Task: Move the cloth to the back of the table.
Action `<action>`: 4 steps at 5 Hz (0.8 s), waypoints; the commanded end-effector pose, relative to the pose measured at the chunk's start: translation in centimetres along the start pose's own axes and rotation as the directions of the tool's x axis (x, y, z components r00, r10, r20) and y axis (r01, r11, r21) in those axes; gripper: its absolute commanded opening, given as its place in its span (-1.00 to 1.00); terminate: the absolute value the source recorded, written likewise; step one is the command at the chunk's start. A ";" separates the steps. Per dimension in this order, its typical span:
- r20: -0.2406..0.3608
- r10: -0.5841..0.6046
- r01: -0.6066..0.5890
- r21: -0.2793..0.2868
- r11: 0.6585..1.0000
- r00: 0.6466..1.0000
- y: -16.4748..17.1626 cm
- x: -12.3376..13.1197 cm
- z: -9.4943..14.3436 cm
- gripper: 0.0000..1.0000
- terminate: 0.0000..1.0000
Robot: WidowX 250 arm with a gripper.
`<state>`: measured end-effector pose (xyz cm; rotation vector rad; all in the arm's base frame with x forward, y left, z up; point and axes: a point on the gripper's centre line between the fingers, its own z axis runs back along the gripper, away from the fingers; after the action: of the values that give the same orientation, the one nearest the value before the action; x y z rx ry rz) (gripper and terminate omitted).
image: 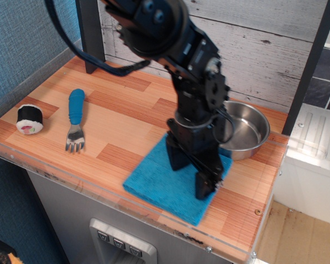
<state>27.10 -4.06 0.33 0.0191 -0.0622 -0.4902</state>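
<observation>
My end effector point(190, 173) stands spread wide with both fingertips pressed down on the cloth point(173, 184), which lies flat directly under me at the front right of the tabletop point(126, 126), so the back edge lies straight beyond it.

Under the black claw point(190, 177) lies the bright blue cloth point(168, 184). The table point(126, 126) is orange-brown with a plank pattern. To the claw's right stands a shiny silver pan point(243, 131). Far to its left are a fork point(75, 119) with blue handle and a black-and-white sushi roll point(29, 119).
</observation>
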 end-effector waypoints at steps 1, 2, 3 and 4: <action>-0.036 0.062 -0.062 0.020 0.998 0.997 4.7 -0.3 -0.2 1.00 -1.00; -0.031 0.089 -0.088 0.026 0.996 0.996 7.2 0.4 -0.1 1.00 -1.00; -0.021 0.109 -0.108 0.035 0.993 0.994 9.9 1.6 0.1 1.00 -1.00; -0.010 0.127 -0.127 0.038 0.991 0.992 11.9 2.8 0.3 1.00 -1.00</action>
<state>35.33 4.20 0.71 0.0462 -0.0446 -0.3696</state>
